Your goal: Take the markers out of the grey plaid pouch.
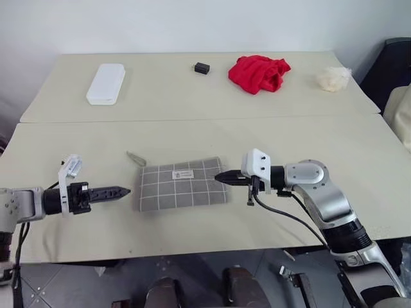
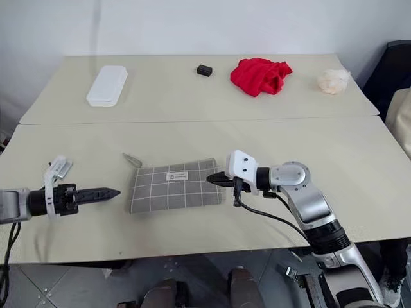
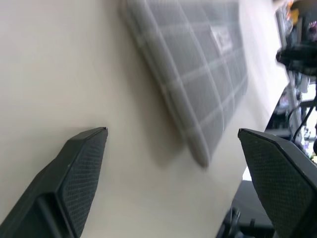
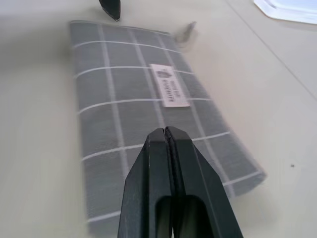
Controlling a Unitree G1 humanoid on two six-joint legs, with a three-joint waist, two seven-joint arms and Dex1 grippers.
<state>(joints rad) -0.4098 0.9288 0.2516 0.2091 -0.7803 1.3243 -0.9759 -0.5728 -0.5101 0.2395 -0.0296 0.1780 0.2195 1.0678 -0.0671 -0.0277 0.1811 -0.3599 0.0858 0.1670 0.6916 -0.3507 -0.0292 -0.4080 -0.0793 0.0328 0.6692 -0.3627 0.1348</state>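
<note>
Pouch [image 1: 182,185] lay flat mid-table [image 1: 321,141], zipped, soft and floppy, so pinch an end near the zip pull [image 1: 135,158]; left fingers [image 3: 84,168] open, right fingers [image 4: 168,168] closed, empty.

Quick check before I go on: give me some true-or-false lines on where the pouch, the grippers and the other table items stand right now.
1. The grey plaid pouch lies flat on the table between the two grippers. True.
2. The right gripper is wide open. False: its fingers are pressed shut, holding nothing.
3. The left gripper is open. True.
4. A marker lies on the table beside the pouch. False: no marker is out; only the zip pull sticks out at the pouch's corner.
5. The red cloth lies on top of the white case. False: they lie apart at the far side.
</note>
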